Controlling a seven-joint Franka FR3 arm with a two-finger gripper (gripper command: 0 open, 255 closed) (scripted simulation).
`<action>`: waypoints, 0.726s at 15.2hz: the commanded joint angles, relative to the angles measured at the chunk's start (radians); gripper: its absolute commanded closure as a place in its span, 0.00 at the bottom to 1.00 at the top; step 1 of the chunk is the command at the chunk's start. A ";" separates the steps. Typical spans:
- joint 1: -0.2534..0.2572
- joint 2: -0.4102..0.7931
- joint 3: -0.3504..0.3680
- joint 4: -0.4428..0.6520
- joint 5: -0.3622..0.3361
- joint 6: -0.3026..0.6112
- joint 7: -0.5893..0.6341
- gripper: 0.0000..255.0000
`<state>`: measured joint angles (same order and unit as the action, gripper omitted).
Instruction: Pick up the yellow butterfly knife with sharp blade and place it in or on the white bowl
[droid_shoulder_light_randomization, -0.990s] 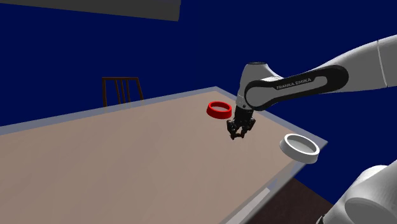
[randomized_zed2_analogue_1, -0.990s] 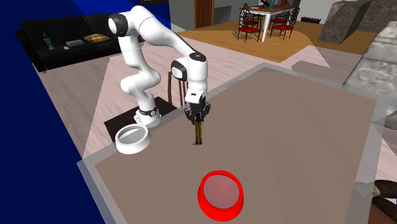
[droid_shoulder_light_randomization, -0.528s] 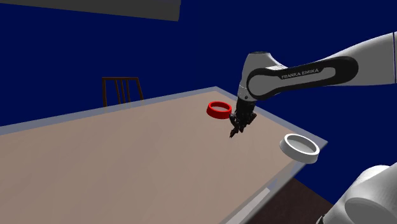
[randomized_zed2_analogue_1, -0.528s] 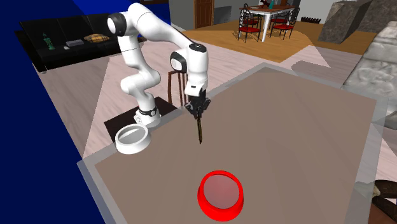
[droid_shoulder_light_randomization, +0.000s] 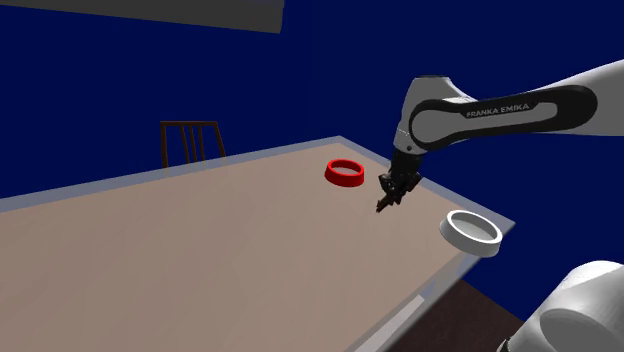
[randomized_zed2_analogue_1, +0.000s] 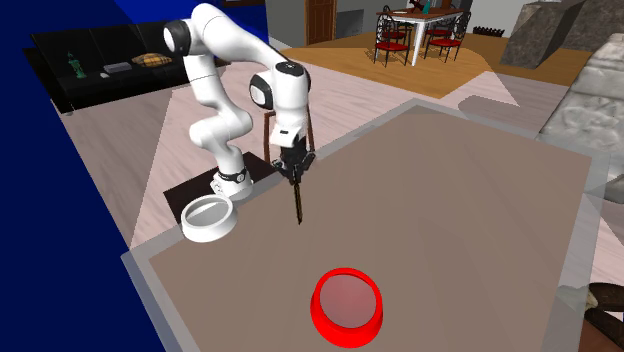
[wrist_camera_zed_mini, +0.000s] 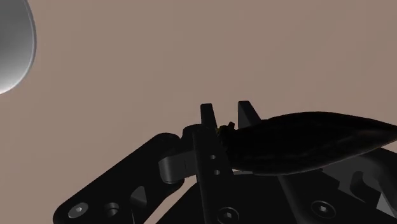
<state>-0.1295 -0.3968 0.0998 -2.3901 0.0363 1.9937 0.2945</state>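
Butterfly knife, dark and yellowish-brown, hangs blade-down from the black gripper of a white Franka arm. It is over the brown table, inside the edge that runs past both bowls. The two fingers are clamped on the knife's upper end, and the rest slants down toward the tabletop. From where I stand I cannot tell whether its tip touches the surface.

In the shoulder view the gripper and knife sit between the red bowl and the white bowl, nearer the red one. The white bowl rests at the table corner closest to the arm's stand. The red bowl stands farther along the same edge, well apart from it.

Seen from the wrist, the gripper pinches the knife, which shows as a black, pointed shape above bare tabletop. A pale curve of the white bowl sits off to one side. A wooden chair stands at the table's far edge against a deep blue wall.
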 joint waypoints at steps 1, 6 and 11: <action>-0.018 -0.047 -0.033 -0.040 -0.011 -0.008 -0.046 1.00; -0.068 -0.147 -0.120 -0.116 -0.053 -0.031 -0.158 1.00; -0.129 -0.223 -0.214 -0.164 -0.113 -0.057 -0.273 1.00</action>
<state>-0.2434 -0.6008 -0.0914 -2.5489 -0.0610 1.9502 0.0514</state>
